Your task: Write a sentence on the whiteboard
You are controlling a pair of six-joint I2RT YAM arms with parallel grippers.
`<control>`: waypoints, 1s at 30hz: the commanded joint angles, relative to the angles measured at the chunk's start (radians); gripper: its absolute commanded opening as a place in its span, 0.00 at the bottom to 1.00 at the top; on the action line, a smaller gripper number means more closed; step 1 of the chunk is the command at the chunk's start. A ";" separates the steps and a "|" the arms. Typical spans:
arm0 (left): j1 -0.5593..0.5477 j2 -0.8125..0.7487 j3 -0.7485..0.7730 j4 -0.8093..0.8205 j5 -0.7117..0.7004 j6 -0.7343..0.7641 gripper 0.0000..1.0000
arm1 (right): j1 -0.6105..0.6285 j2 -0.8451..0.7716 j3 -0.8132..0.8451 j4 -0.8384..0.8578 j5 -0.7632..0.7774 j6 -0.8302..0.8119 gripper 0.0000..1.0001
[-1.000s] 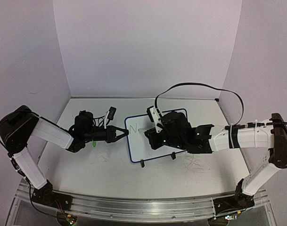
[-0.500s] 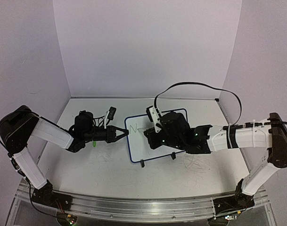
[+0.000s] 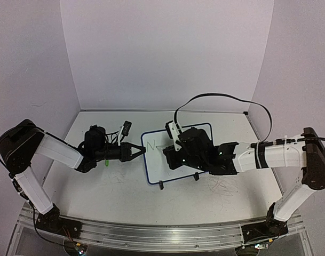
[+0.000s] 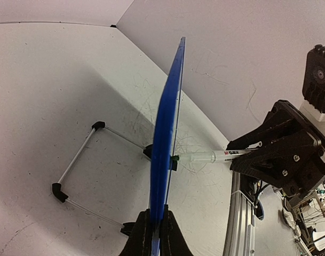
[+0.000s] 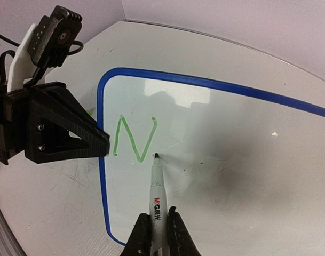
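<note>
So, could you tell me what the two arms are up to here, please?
The left tool pinches the whiteboard by its blue rim. The right tool grips a marker, its tip against the board just right of a green N, the only letter of the sentence written so far.

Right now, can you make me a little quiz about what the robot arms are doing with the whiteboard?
1. True or false: the left gripper is clamped on the blue rim of the whiteboard.
2. Which green letter is written on the whiteboard? A) N B) J C) E
3. Fill in: the right gripper is holding a ____.
Key: 1 true; 2 A; 3 marker.
</note>
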 commanded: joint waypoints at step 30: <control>-0.015 -0.032 0.007 0.027 0.038 -0.010 0.00 | -0.008 -0.013 0.018 0.023 0.097 0.005 0.00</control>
